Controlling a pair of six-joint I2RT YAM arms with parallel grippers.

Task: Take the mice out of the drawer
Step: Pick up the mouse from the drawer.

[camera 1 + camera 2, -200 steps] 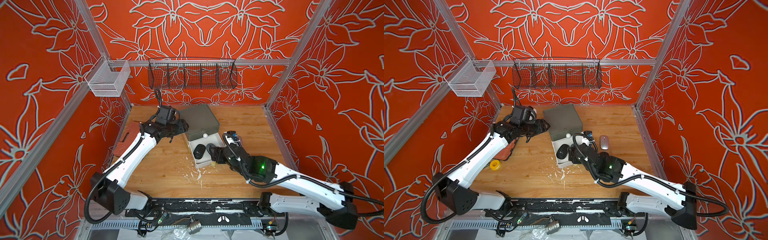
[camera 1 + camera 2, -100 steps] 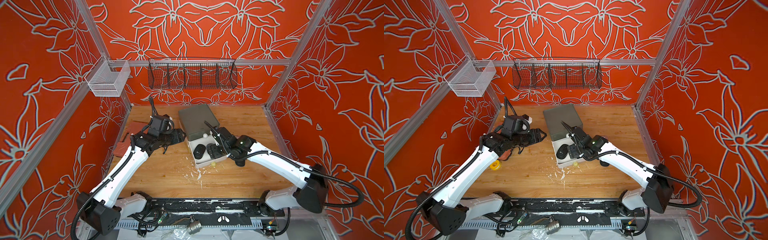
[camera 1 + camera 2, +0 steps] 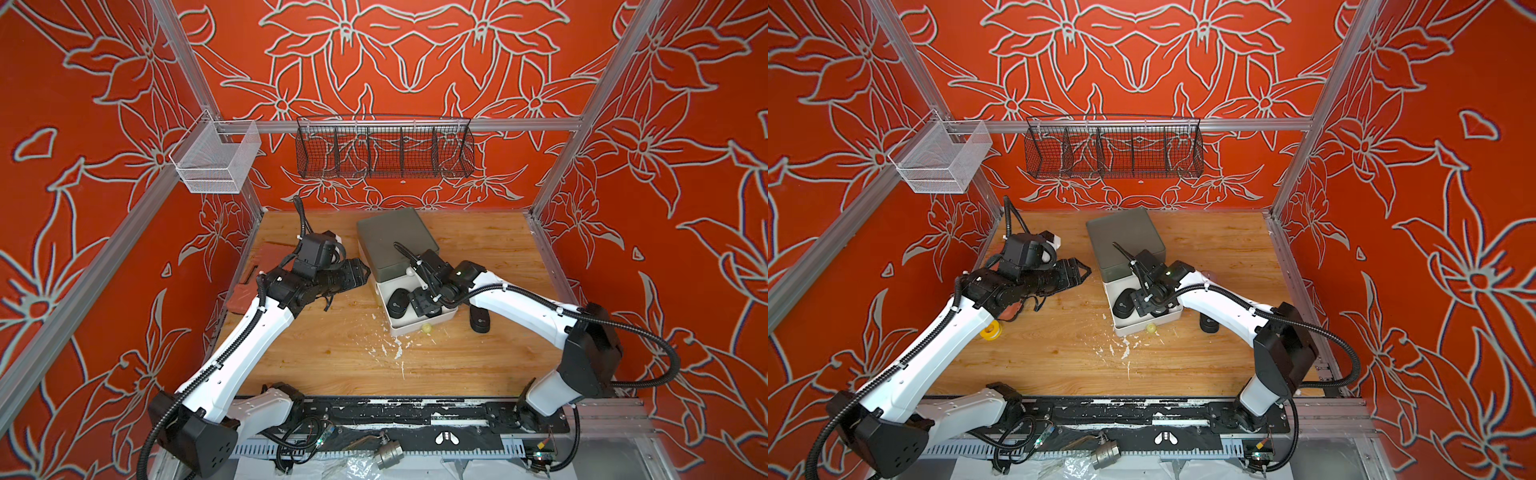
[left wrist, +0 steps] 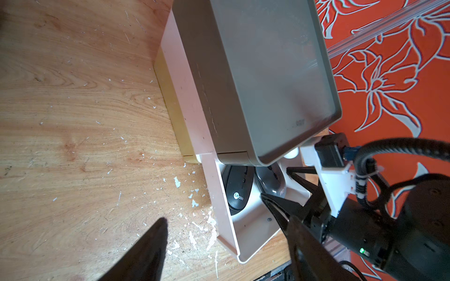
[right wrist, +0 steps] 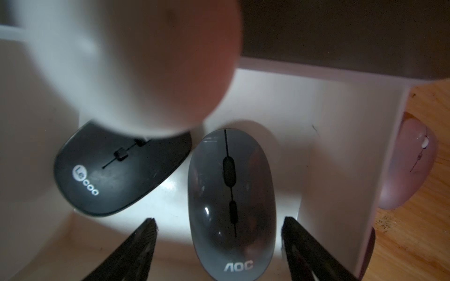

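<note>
**Right pincer lines up on the grey mouse**

The right pincer [image 5: 218, 222] is down inside the open drawer [image 5: 341, 150]. Its jaws are spread, one on either side of the grey mouse [image 5: 231, 194], and neither looks to be touching it. A black mouse [image 5: 104, 175] lies just beside the grey one in the same drawer (a blurred pale knob [image 5: 121, 60] close to the lens hides part of it). Two are already out on the desk [image 3: 332, 357]: a pink mouse [image 5: 409, 170] just outside the drawer's wall, and a second black mouse [image 3: 478, 320] near it. The left pincer [image 3: 363, 272] hangs spread and empty beside the cabinet [image 3: 395, 241].

To do this grab well, I'd sink a little lower so the pads meet the flanks below the widest curve. I'd stay centred along the mouse's length and close gently, since that glossy shell looks slippery. Then lift straight up, clear of the drawer wall and the cabinet's overhang.
</note>
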